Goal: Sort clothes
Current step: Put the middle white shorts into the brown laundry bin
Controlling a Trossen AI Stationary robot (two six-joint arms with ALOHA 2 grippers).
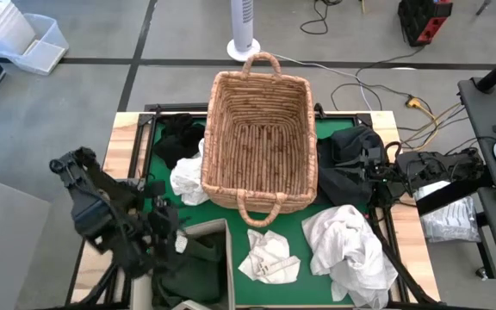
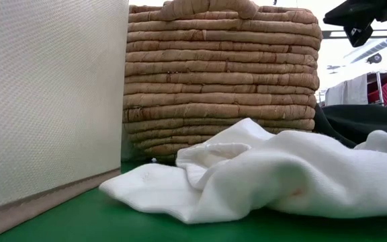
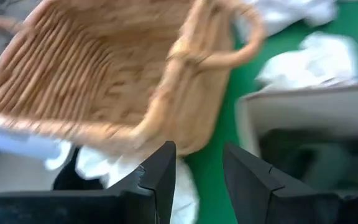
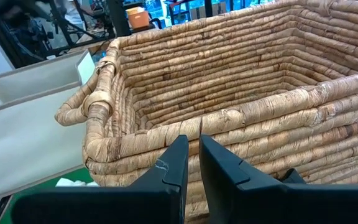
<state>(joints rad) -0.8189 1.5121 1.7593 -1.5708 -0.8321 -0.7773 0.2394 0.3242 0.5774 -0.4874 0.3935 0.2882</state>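
Note:
The wicker basket (image 1: 261, 138) stands in the middle of the green table, with nothing in it. White garments lie left of it (image 1: 188, 182), at the near edge (image 1: 269, 257) and at the near right (image 1: 351, 250). Black garments (image 1: 347, 164) lie at the far left (image 1: 176, 142) and right of the basket. A dark garment (image 1: 192, 271) lies in the beige bin (image 1: 207, 227). My left gripper (image 3: 199, 177) is open and empty, above the bin's left side (image 1: 166, 220). My right gripper (image 4: 192, 165) is shut and empty, over the black garment by the basket's right wall (image 1: 373, 170).
The basket's handles (image 1: 262, 60) stick out at its far and near ends (image 1: 261, 207). The bin's wall (image 2: 46, 101) stands close to the basket's near left corner. A white fan base (image 1: 242, 47) and cables lie on the floor beyond the table.

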